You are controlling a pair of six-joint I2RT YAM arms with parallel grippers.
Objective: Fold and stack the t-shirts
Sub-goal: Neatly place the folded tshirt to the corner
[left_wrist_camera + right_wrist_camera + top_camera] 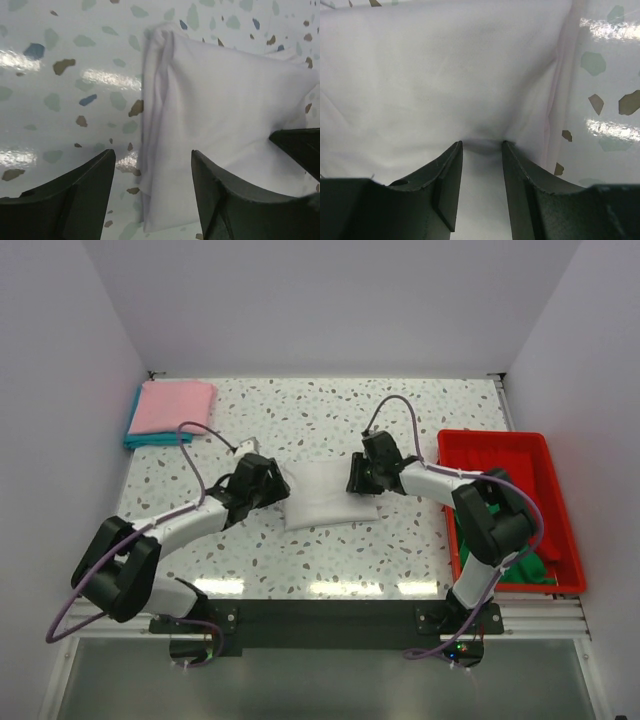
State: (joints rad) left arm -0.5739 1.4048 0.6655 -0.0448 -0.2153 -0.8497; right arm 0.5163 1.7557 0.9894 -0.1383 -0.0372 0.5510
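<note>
At the centre of the speckled white table lies the folded white cloth t-shirt. At its 9 o'clock edge the left gripper straddles the cloth, fingers spread. At 3 o'clock the right gripper is partly open at the cloth.

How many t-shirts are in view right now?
4. A white t-shirt lies folded mid-table; a pink t-shirt sits on a teal t-shirt at the far left corner; a green t-shirt is in the red tray, where the right arm may hide more.
</note>
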